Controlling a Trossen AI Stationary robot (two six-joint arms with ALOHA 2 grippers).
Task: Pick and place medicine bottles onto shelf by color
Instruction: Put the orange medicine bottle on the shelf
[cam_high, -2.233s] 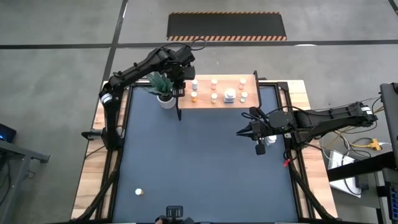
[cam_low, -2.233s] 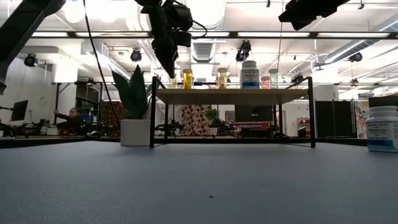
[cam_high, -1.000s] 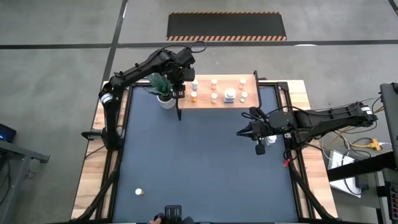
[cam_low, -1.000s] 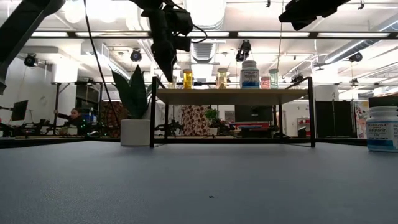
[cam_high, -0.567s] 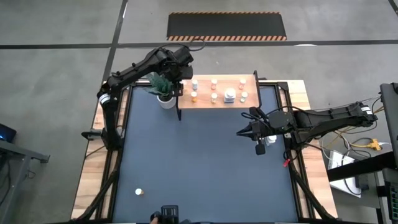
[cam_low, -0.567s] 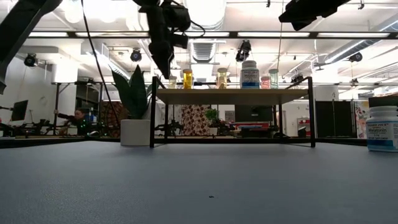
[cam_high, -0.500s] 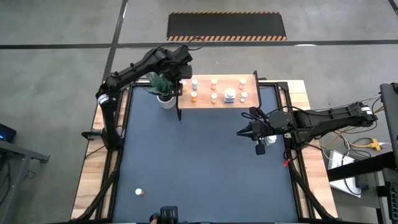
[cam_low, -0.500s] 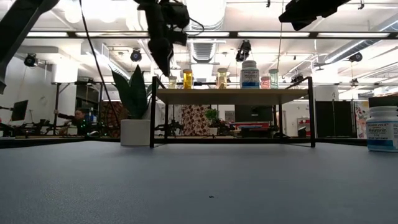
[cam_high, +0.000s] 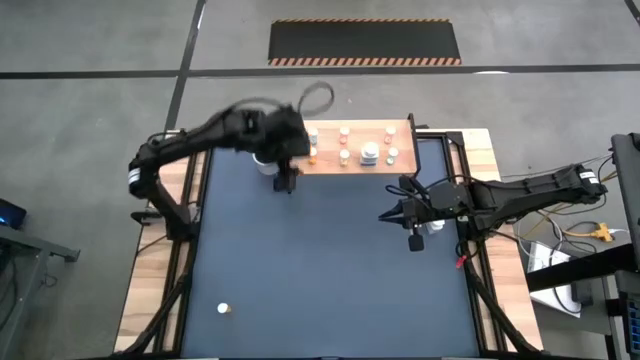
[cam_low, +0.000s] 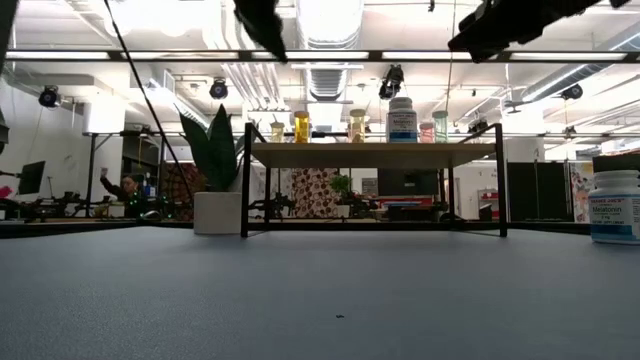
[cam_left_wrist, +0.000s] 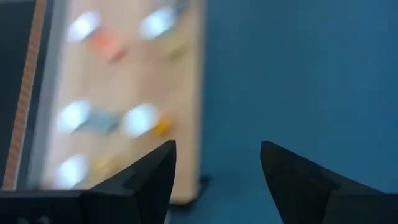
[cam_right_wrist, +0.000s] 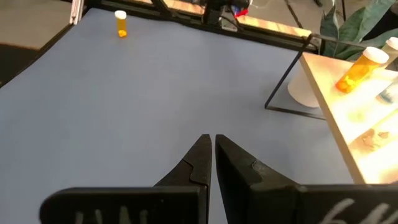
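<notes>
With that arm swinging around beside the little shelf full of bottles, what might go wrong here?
The left gripper hangs open, empty, close to the shelf corner and the plant pot; a careless swing might topple the bottles there. The lone orange bottle stands far off at the table's near corner, a long reach that might fail. The white bottle sits by the shut right gripper, which might bump it.

A big open lab or workshop: bare concrete floor (cam_high: 90, 60), a hazard-striped mat (cam_high: 365, 40), exposed ceiling ducts (cam_low: 330, 80), strip lights, desks with a person (cam_low: 125, 187) beyond.
</notes>
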